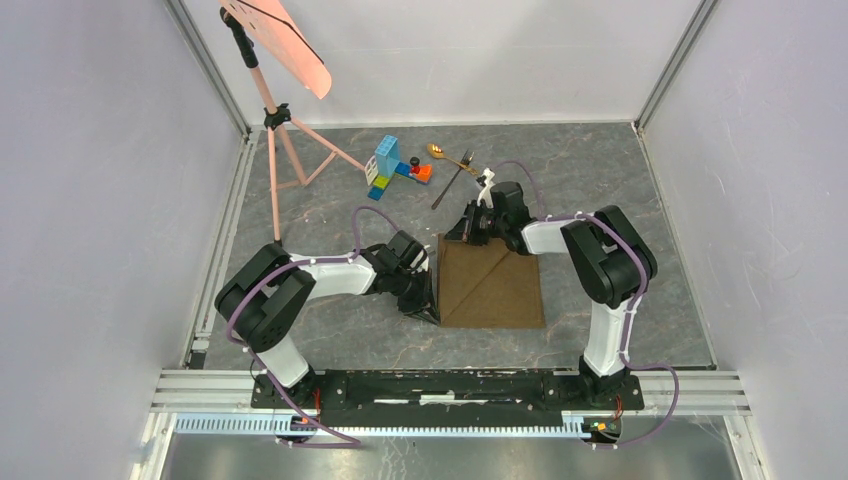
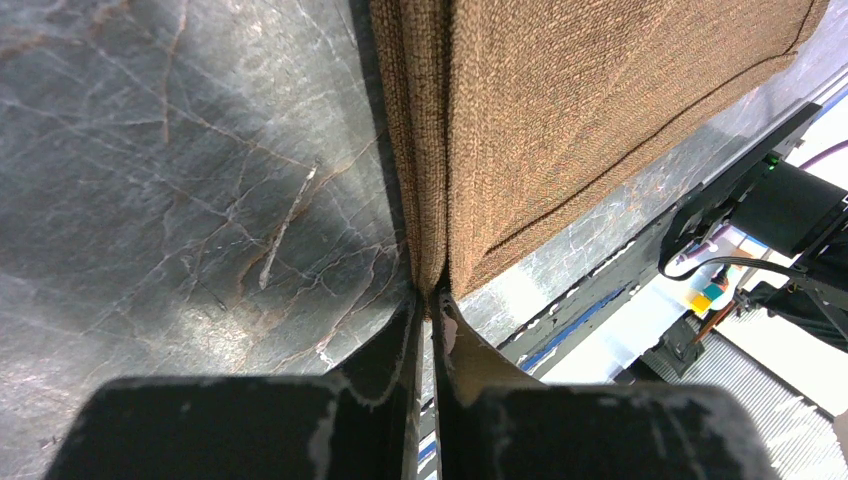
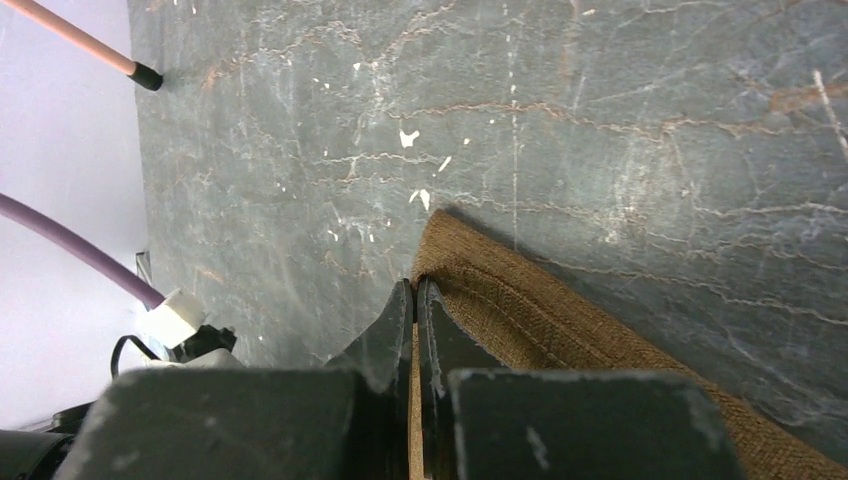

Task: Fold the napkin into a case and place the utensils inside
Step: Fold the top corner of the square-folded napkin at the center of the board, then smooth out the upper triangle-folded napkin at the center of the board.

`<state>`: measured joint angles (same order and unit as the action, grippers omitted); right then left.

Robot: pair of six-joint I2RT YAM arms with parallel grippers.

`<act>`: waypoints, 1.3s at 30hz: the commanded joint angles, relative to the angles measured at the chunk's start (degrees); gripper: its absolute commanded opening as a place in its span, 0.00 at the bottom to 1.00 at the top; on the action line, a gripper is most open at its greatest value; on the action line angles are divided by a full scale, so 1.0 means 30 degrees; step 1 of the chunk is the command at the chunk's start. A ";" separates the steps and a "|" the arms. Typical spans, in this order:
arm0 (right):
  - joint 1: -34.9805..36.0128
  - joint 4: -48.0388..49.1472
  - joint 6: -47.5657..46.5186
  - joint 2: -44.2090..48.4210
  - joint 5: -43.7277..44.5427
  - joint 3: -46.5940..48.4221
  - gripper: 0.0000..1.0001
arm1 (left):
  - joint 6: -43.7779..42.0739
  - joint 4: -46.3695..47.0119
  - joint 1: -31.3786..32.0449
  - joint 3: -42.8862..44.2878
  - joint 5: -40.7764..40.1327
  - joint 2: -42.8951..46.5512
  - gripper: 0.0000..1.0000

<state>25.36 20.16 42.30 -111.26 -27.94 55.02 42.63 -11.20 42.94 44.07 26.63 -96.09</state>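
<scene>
Folded brown napkin [image 1: 495, 285]; spoon [image 1: 440, 152], fork [image 1: 452, 181] beyond.

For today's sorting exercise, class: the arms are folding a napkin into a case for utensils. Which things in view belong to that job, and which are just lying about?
Job: brown napkin, gold spoon, dark fork.
Lying about: toy blocks, pink tripod stand.

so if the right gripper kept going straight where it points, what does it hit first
Past the brown napkin corner the right gripper pinches, only bare grey table lies ahead; tilted down, it probably meets that. The pink tripod leg sits off-line, left.
</scene>
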 commanded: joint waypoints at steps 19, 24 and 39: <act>-0.0552 -0.3777 -0.3742 0.2265 -0.0560 0.2704 0.44 | -0.0241 -0.1523 0.0204 -0.0286 -0.2432 0.0718 0.30; -0.2501 -0.5637 -0.6039 0.6033 -0.0573 0.0522 0.52 | -0.0024 -0.2180 0.0005 -0.0273 -0.2026 0.1820 0.38; -0.5144 -0.5066 -0.7274 0.5717 -0.1858 -0.1621 0.33 | -0.1417 -0.3694 -0.1031 0.7283 -0.1449 -0.0916 0.21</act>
<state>9.69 3.09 21.56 -92.58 -32.32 49.87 41.01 -24.05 41.76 58.19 21.19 -91.79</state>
